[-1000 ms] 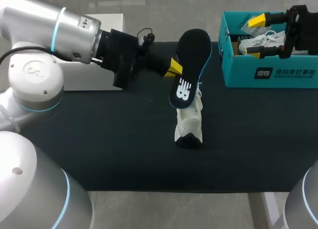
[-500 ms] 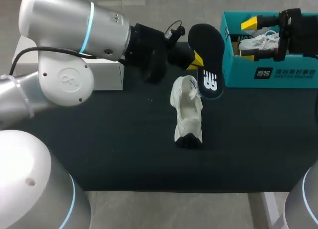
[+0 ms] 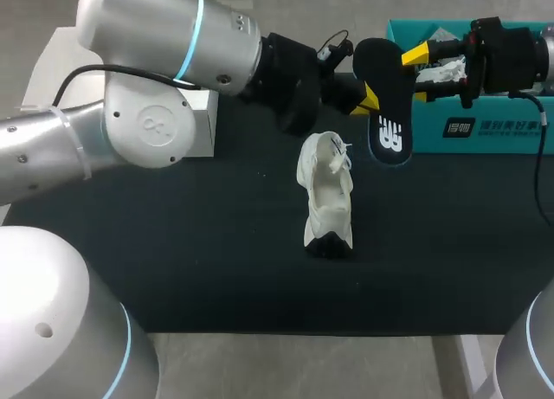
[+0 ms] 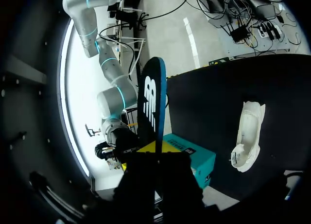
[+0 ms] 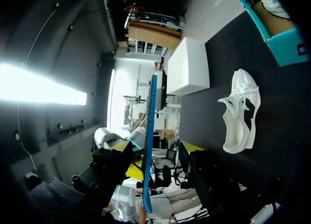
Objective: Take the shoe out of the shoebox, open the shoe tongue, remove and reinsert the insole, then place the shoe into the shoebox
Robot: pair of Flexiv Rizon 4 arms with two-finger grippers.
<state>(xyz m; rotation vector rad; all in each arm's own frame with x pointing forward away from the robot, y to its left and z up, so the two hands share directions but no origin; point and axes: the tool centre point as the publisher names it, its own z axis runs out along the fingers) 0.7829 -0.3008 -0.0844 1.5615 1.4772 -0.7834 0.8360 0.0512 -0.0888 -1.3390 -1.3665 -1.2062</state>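
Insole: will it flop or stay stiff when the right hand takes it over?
Probably fairly stiff: gripped at one end by the left hand, the insole stands out straight without drooping. Likely light: the right wrist view shows it edge-on as a thin strip between the open fingers of the right hand. Being thin, it may bend if pinched hard.

Non-task items: table + box

Black cloth-covered table (image 3: 216, 269) spans the head view, matte, w/ a few pale specks near the middle. White rectangular box (image 3: 204, 129) sits at its far left corner, partly hidden in the head view; from the right wrist view its plain top and long side show.
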